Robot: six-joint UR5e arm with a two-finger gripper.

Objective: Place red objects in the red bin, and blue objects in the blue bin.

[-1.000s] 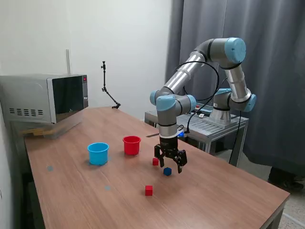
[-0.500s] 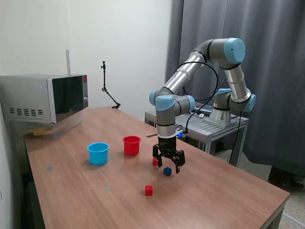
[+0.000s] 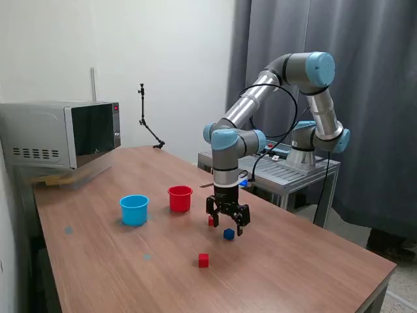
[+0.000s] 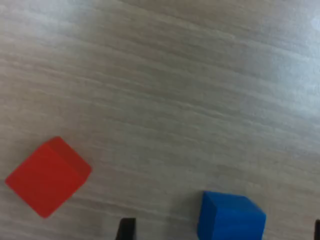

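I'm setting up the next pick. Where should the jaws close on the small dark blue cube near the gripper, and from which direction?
Probably straight down from above, closing on two opposite vertical faces of the small dark blue cube. It sits flat on the wooden table, apart from the small red cube, so its sides look free. The gripper hangs open just above.

wood-grain table (image 3: 313, 267) w/ brown top. on it: microwave (image 3: 62, 134) at far corner on exterior view's left, blue bin (image 3: 134, 210) & red bin (image 3: 180, 198) side by side near the middle, upright. red cube (image 3: 204, 260) alone toward the front. blue cube (image 3: 229, 234) (image 4: 231, 217) just beside a 2nd red cube (image 3: 211, 221) (image 4: 48, 176), apart.
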